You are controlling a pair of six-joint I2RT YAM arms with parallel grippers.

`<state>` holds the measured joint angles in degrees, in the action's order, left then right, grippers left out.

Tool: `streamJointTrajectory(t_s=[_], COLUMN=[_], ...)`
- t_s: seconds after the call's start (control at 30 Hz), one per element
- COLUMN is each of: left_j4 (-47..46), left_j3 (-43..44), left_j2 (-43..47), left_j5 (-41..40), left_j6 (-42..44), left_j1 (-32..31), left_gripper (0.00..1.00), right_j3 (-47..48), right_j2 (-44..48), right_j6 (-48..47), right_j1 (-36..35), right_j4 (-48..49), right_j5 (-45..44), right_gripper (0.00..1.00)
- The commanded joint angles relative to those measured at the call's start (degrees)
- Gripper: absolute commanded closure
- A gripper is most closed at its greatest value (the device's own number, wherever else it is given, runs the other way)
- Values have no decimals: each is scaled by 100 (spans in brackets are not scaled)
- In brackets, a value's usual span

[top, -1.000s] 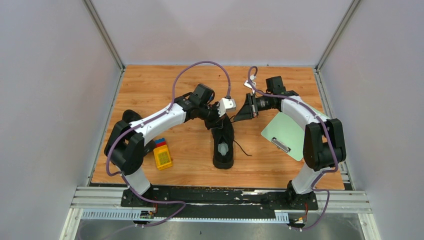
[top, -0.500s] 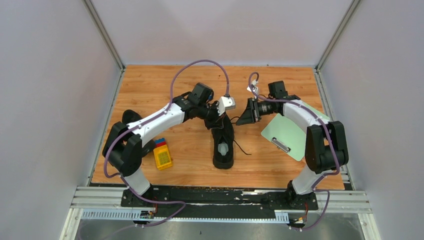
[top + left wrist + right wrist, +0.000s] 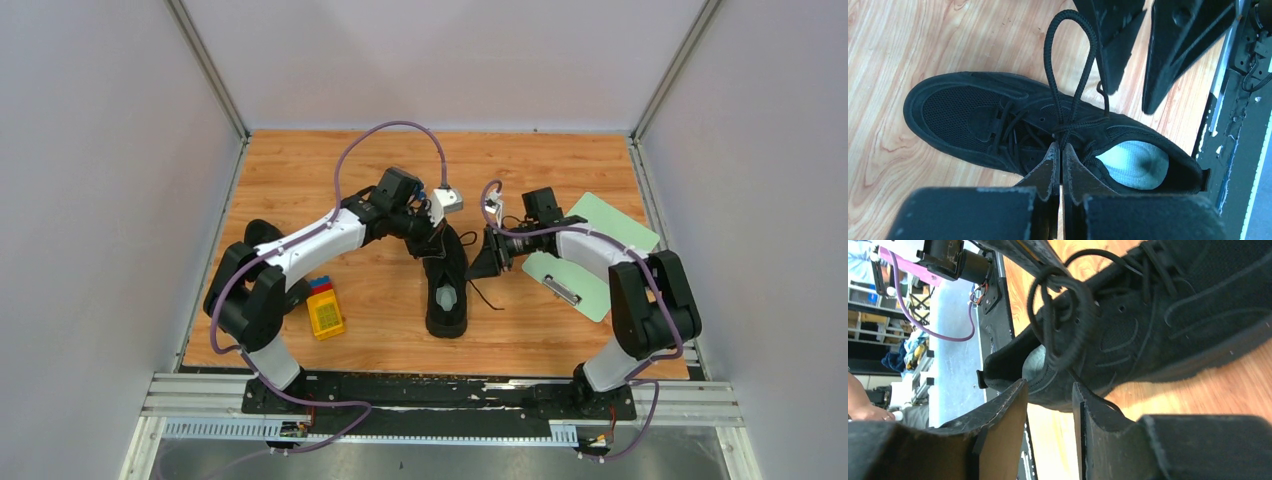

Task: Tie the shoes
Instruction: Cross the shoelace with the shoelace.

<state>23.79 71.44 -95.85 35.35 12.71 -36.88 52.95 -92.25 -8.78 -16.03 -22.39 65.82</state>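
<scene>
The black mesh low-top sneaker (image 3: 447, 285), pale grey insole showing, points toward twelve o'clock. The left gripper (image 3: 1059, 148) pinches its thin lace loop (image 3: 1068, 55); the right gripper (image 3: 1048, 385) is spread.

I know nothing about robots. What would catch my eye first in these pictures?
A single black shoe lies mid-table, its toe pointing away from the arms' bases. The left gripper is pinched shut at the base of a lace loop over the tongue, and the open right gripper sits right beside that loop. A pale green clipboard lies to the right, a yellow toy to the left.
</scene>
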Motion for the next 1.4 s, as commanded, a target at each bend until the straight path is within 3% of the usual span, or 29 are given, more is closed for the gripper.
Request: streamJointTrajectory(t_s=[0.0, 0.07, 0.3, 0.43, 0.53, 0.67, 0.87, 1.13, 1.37], left_j4=[-308, -317, -423, -666, -789, -764, -690, -766, -816], left_j3=[-75, -96, -175, -284, -350, -310, -251, -288, -317], left_j2=[111, 137, 176, 166, 134, 126, 142, 62, 43], left_j5=[198, 196, 287, 449, 520, 520, 486, 578, 713], left_j6=[-241, -251, -357, -578, -686, -656, -536, -606, -631], left_j1=[55, 69, 125, 146, 153, 176, 263, 306, 334], left_gripper=[100, 100, 100, 100, 100, 100, 100, 100, 100], right_j3=[293, 372, 554, 538, 542, 611, 696, 1081, 1183], right_j2=[-135, -259, -492, -435, -332, -245, -388, -921, -1122], right_j6=[89, 180, 310, 443, 382, -183, -614, -548, -628], right_j1=[-268, -310, -322, -324, -320, -146, 60, -215, -306], right_j4=[746, 823, 912, 980, 895, 399, 446, 1016, 1108], right_j5=[63, 74, 262, 354, 365, 319, 518, 944, 901], right_gripper=[63, 66, 91, 96, 92, 80, 66, 57, 58])
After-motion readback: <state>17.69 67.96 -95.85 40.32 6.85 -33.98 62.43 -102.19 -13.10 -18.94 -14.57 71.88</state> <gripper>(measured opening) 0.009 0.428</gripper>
